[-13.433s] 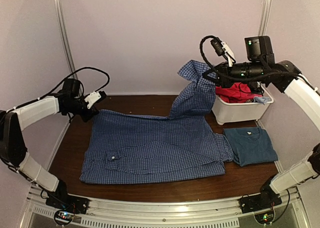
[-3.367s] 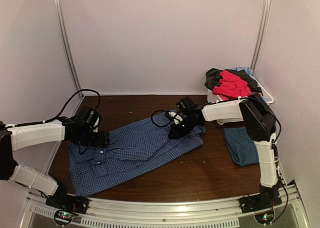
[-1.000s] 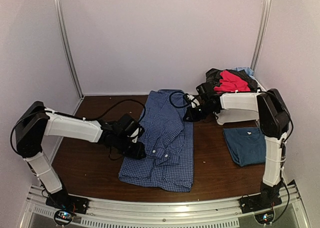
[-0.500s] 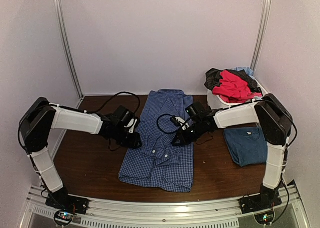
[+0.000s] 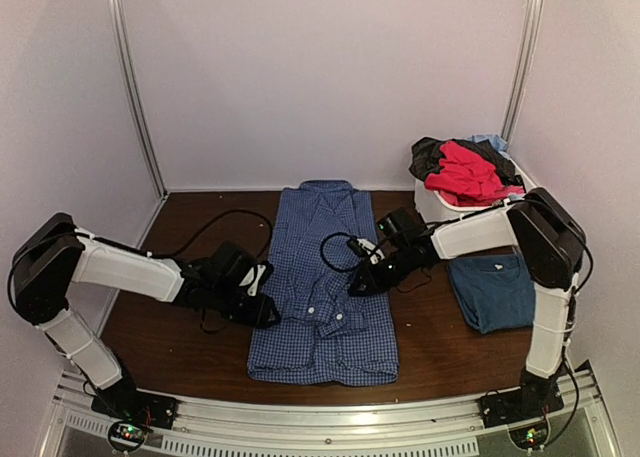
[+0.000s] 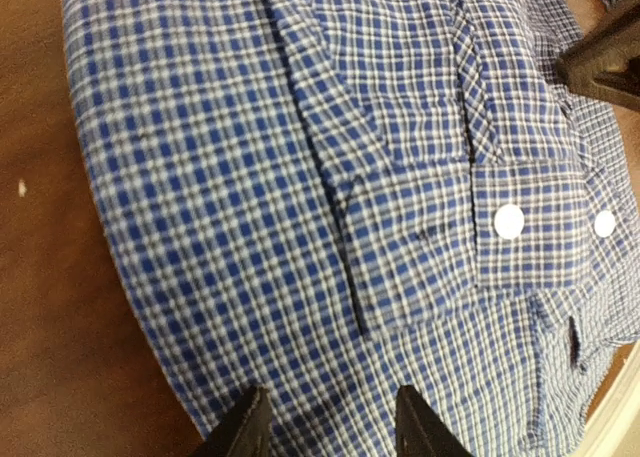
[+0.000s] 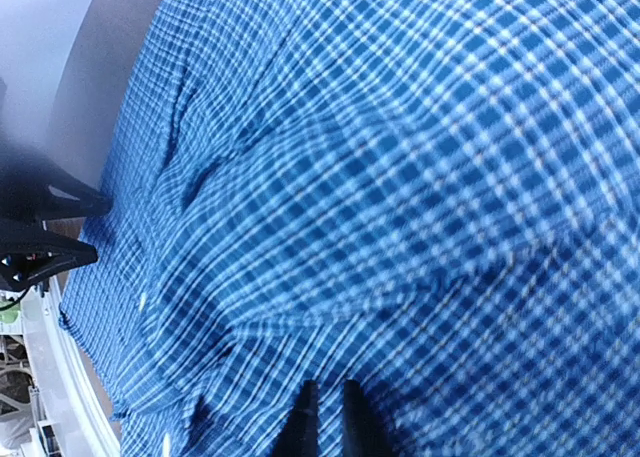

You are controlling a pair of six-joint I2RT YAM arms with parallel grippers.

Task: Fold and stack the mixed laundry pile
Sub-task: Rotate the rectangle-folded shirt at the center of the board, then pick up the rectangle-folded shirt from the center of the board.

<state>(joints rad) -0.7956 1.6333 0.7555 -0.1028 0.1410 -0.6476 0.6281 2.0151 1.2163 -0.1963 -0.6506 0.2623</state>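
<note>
While my left jaws point(image 5: 263, 305) hovered part-open at the left edge of the check shirt point(image 5: 325, 247), it lay folded narrow on the desk point(image 5: 200, 227), long axis running away from me, my right jaws point(image 5: 362, 283) slightly open at its right edge, equally near

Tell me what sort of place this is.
Probably a robot lab cell: blank pale walls with metal corner posts, an aluminium rail carrying both arm bases, and a blue-and-white checked shirt spread on a brown wooden table.
</note>
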